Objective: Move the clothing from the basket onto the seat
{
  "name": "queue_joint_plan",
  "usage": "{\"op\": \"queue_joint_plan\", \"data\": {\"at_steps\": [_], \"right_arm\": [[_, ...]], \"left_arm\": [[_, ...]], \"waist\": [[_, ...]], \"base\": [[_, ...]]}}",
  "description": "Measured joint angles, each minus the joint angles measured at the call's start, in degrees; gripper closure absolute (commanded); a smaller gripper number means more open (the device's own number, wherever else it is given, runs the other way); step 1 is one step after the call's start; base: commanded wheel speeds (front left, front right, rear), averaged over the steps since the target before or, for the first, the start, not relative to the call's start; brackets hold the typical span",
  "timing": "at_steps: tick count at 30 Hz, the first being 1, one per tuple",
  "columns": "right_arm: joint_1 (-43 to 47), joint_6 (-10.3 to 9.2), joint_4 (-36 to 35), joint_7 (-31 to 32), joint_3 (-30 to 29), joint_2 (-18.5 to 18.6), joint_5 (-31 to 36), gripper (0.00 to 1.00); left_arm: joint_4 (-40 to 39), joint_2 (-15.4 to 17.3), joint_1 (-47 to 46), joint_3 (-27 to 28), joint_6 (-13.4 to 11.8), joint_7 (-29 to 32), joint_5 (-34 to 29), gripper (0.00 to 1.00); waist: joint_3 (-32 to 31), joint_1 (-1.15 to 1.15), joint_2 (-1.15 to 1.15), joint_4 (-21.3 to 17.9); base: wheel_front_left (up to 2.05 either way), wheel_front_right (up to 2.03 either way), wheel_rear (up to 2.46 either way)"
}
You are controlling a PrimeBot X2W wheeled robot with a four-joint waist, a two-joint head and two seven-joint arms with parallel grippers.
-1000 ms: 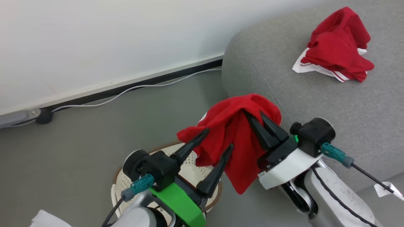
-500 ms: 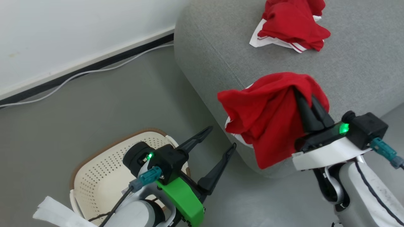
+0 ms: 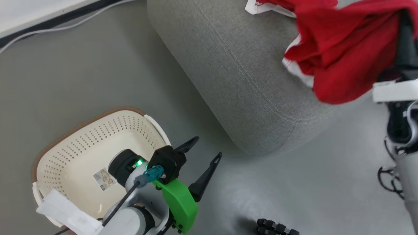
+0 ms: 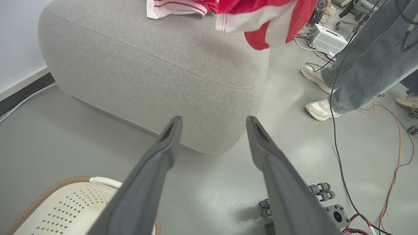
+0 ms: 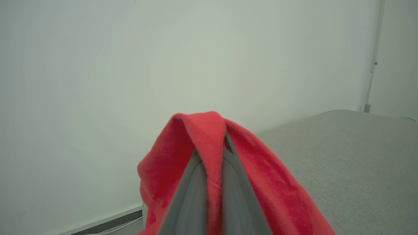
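Observation:
My right gripper (image 3: pixel 404 23) is shut on a bright red piece of clothing (image 3: pixel 343 49), which hangs over the near edge of the light grey seat (image 3: pixel 245 65). In the right wrist view the red cloth (image 5: pixel 209 137) is pinched between the shut fingers, draping over them, with the seat (image 5: pixel 343 163) beyond. A second piece of red clothing with white trim (image 4: pixel 173 6) lies on the seat (image 4: pixel 156 65). The cream basket (image 3: pixel 62 140) stands on the floor with only a sticker inside. My left gripper (image 3: pixel 207 148) is open and holds nothing, just right of the basket.
A person's jeans-clad legs (image 4: pixel 365 62) and pale shoes stand right of the seat among floor cables and a white box (image 4: pixel 328 40). Small black rollers (image 3: pixel 274 227) lie on the floor near my left arm. A white cable (image 3: pixel 49 27) runs along the wall base.
The head camera has swung down and right. My right gripper has carried the red clothing from above the basket over to the seat. The left gripper stays open by the basket.

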State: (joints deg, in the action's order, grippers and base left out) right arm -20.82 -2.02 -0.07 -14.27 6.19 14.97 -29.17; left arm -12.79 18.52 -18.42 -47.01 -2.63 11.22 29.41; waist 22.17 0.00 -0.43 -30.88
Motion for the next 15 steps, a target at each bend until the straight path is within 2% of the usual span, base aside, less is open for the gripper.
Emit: {"op": "queue_joint_plan", "data": {"at_steps": [6,12,15], "right_arm": [[-10.59,-0.15,5.19,-0.14,-8.62,2.50,-3.26,1.00],[-22.12,-0.64,11.29,-0.16,-16.27,1.14,-12.11,1.00],[-26.88,-0.97,14.80,-0.38,-19.29,1.09,-14.27,1.00]], "left_arm": [[-2.11,2.76,0.88,0.86,-1.99,3.50,-2.13,0.00],[-5.63,6.01,1.98,1.78,-2.77,6.61,-3.48,0.00],[-7.60,7.12,3.31,3.77,-3.03,6.79,-3.56,0.00]], "waist": [[5.08,0.00,0.00,0.57],[9.86,0.00,0.00,2.42],[12.14,0.00,0.00,3.63]], "base": [[0.00,0.00,0.00],[0.00,0.00,0.00],[0.00,0.00,0.00]]}}
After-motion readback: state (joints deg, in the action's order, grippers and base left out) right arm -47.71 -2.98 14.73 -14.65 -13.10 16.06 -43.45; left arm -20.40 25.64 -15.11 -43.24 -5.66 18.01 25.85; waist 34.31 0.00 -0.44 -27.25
